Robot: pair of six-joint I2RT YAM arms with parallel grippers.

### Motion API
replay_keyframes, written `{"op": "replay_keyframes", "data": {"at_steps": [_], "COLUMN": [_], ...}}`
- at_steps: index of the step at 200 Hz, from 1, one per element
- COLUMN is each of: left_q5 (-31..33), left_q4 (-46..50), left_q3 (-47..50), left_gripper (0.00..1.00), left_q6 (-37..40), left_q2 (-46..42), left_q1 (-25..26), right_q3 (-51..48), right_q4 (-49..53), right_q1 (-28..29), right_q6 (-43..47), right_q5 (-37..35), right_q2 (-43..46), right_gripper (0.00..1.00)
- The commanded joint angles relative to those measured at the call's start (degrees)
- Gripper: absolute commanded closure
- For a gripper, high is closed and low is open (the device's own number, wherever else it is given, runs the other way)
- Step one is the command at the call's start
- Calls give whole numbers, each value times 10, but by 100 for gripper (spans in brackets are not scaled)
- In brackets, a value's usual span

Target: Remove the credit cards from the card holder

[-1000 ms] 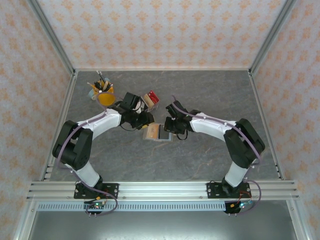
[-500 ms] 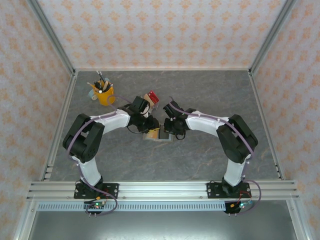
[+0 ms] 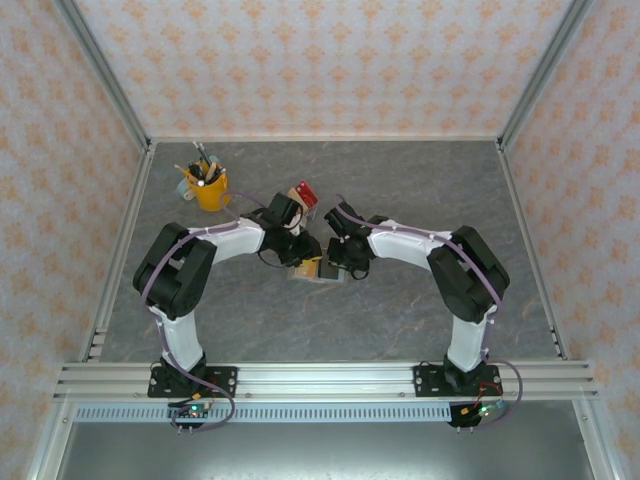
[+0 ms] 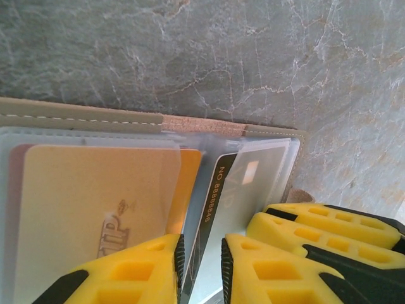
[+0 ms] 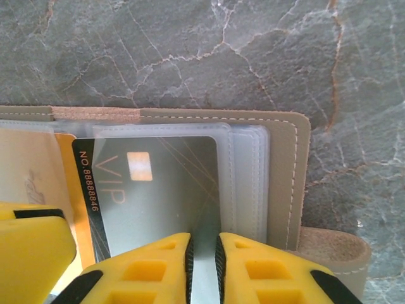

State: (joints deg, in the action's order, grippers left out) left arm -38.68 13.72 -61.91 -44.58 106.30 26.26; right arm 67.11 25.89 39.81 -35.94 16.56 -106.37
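Card holder (image 5: 285,183) lay open on table (image 5: 190,50), just ahead of both hands. Right hand (image 5: 202,266), nearly closed, pinched near edge of dark card (image 5: 164,183) w/ its clear sleeve. Left hand (image 4: 201,272): fingers nearly together betw. yellow card (image 4: 95,202) and dark card; hold cannot be told.

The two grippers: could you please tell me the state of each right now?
Left gripper: partly open at the dark card's edge; whether it grips cannot be told.
Right gripper: closed on the dark card.
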Motion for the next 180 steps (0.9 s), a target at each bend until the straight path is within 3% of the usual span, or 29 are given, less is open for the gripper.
{"op": "replay_keyframes", "data": {"at_steps": [1,104,180], "left_q5": [-14,-37,30], "left_q4": [-16,-29,42], "left_q3": [-17,-19,-22], "left_gripper": [75,77,77], "left_q6": [-5,-5,40], "left_q2": [9,26,6], "left_q1": [2,-2,-7], "right_q3": [4,-1,-1], "right_q4": [34,36,36], "right_q1": [-3,-7,-8], "right_q6": [5,7,7], "right_q5": [-15,-17,-17], "right_q2": [-24,-30,-42], "right_gripper": [80,81,84]}}
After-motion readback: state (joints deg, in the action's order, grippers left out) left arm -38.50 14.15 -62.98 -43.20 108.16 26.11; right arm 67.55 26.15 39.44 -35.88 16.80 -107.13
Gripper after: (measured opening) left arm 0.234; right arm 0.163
